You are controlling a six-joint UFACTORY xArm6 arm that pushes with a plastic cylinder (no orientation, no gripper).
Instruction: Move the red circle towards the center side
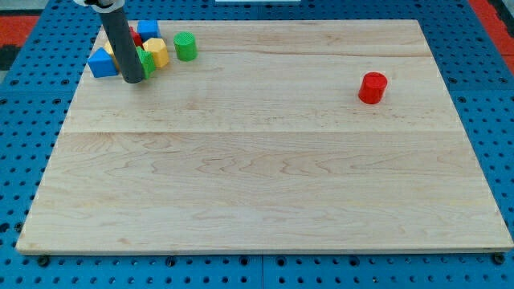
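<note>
The red circle (373,87), a short red cylinder, stands alone on the wooden board (257,177) at the view's right, near the top. My tip (133,79) rests on the board at the view's top left, far to the left of the red circle. The rod stands right in front of a cluster of blocks and hides part of it.
The cluster at the top left holds a blue block (102,63), a yellow block (156,52), a green cylinder (185,46), another blue block (148,30), a green piece (148,63) by the rod and a partly hidden red block (134,34). A blue pegboard (24,120) surrounds the board.
</note>
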